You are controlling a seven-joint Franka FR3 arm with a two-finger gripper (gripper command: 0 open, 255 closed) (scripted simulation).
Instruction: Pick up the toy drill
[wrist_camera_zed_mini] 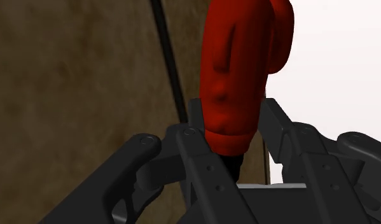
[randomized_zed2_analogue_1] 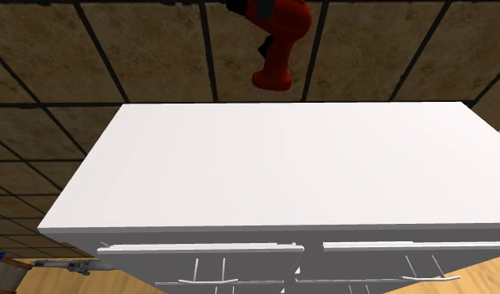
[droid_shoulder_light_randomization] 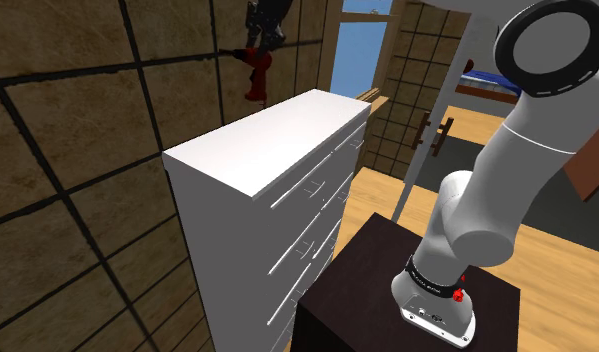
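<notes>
Aloft, toy drill between tight fingers.

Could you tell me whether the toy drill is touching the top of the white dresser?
Apart. In the second exterior view the toy drill hangs above the dresser, brown wall showing between them.

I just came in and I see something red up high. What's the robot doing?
The robot's black gripper is shut on a red toy drill, clasping it between its two fingers. The drill hangs in the air above a white dresser, close to a brown tiled wall. It looks like the drill is already picked up.
</notes>
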